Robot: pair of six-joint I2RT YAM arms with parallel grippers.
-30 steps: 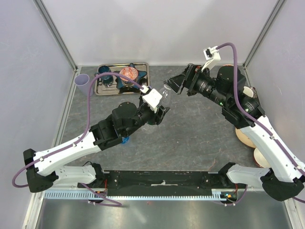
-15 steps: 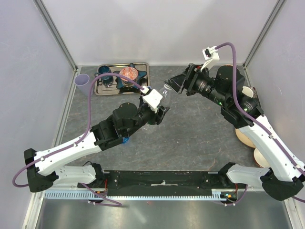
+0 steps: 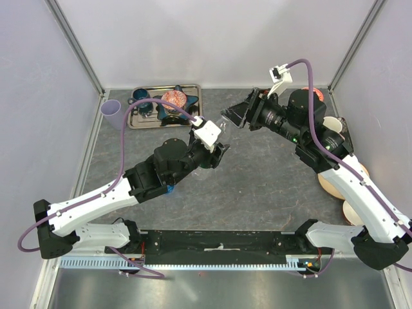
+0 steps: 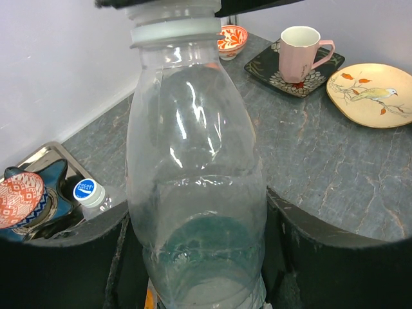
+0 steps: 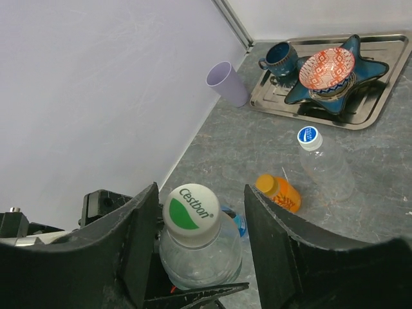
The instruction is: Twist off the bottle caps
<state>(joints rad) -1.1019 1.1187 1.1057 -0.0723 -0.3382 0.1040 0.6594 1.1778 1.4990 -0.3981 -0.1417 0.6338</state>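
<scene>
My left gripper [image 4: 196,261] is shut on the lower body of a clear plastic bottle [image 4: 193,167] and holds it up off the table, neck pointing toward the right arm. Its white cap with a green mark [image 5: 190,214] sits between the fingers of my right gripper [image 5: 201,215]. The left finger is close against the cap, and a gap shows on the right side. From above, the right gripper [image 3: 235,116] meets the bottle [image 3: 220,132] above the left gripper [image 3: 215,152]. On the table lie a bottle with a white-and-blue cap [image 5: 309,137], an orange-capped bottle [image 5: 266,184] and a blue bottle [image 5: 235,220].
A metal tray [image 3: 193,90] at the back left holds a star-shaped dish, a patterned bowl [image 3: 173,98] and a blue cup. A lilac cup [image 3: 111,111] stands beside it. At the right are a pink mug [image 4: 302,48] on a dark saucer and a bird plate [image 4: 370,95].
My right gripper's jaws have narrowed around the bottle's cap and it has edged a little toward the bottle. The left arm holds the bottle still.
</scene>
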